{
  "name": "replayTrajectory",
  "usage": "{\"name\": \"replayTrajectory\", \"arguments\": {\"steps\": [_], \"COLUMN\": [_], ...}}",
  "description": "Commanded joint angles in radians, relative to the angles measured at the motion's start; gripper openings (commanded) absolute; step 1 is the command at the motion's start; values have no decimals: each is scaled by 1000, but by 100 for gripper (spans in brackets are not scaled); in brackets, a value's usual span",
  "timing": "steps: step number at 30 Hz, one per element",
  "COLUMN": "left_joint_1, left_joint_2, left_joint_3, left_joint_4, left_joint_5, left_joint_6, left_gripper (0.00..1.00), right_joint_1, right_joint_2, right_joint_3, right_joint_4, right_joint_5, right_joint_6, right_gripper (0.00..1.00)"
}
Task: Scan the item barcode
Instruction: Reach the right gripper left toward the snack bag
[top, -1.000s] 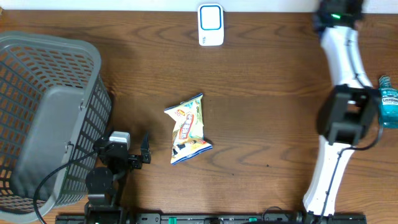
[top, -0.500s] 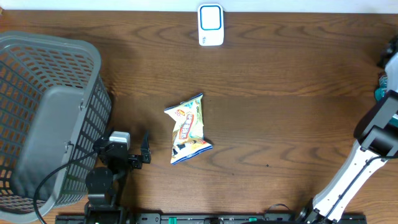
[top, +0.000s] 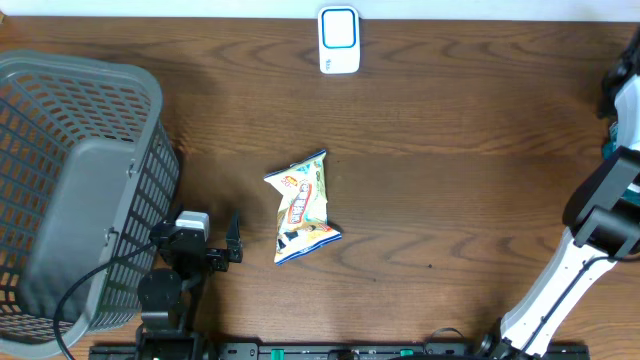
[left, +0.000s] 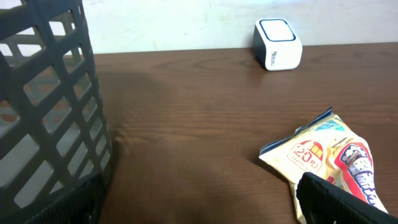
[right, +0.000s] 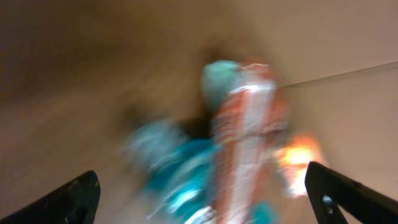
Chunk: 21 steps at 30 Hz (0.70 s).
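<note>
**Overhead.** We are logging the yellow and white crinkled foil snack bag (top: 303, 208) lying flat near the middle of the brown wooden worktop (top: 450, 130). It is well apart from the white and blue box-shaped barcode scanner (top: 339, 40) at the middle of the far edge. A grey plastic lattice basket (top: 150, 100) is filling the left edge. The left gripper (top: 225, 248) is sitting near the near edge, between basket and bag, jaws spread and empty. The right arm is reaching along the right edge, where a sliver of a teal plastic bottle (top: 608, 150) is showing. Its pincer is not clearly showing here.

**Left wrist.** We are seeing the bag just ahead to the right, with the scanner beyond it. Nothing is lying between the fingers.

**Right wrist.** The picture is smearing badly. The right gripper (right: 208, 196) is showing both fingertips at the lower corners, wide apart and gripping nothing. Beneath it are a teal shape, probably the bottle, and an orange-red blur (right: 249, 124) that we cannot identify.

**Judgement.** We are reading this step as the right arm's approach to an item at the right edge. Whether the bottle or the bag is meant for scanning we cannot tell, and no barcode is showing in any view. To do the step well:
- We are advising that the arm steady itself before closing.
- The jaws should centre across the item's body and grip clear of the label.
- The barcode should then face the scanner's window squarely.
</note>
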Motion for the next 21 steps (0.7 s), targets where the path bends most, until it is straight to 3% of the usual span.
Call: {"name": "replayTrajectory", "arguments": {"steps": [1, 6, 9, 10, 11, 12, 13, 21], "left_joint_1": [2, 2, 2, 2, 2, 2, 2, 2], "left_joint_2": [-3, -3, -3, -3, -3, -3, -3, -3], "left_joint_3": [-28, -28, -28, -28, -28, -28, -28, -28], "left_joint_4": [-12, -12, -12, -12, -12, -12, -12, -12], "left_joint_5": [-2, -2, -2, -2, -2, -2, -2, -2], "left_joint_6": [-4, -4, -4, -4, -4, -4, -4, -4], "left_gripper": [98, 98, 98, 98, 98, 98, 98, 98], "right_joint_1": [90, 230, 351, 408, 440, 489, 538, 862], "right_joint_2": [-152, -167, -161, -161, -161, -161, -161, -161], "right_joint_3": [5, 3, -7, -9, -9, -9, -9, -10], "right_joint_4": [-82, -197, -256, -283, -301, -331, -364, -606], "right_joint_5": [-614, -1139, -1275, -1280, -1273, -1254, -1228, -892], "right_joint_6": [134, 240, 254, 254, 252, 244, 235, 197], "right_gripper": [99, 99, 96, 69, 47, 12, 1, 1]}}
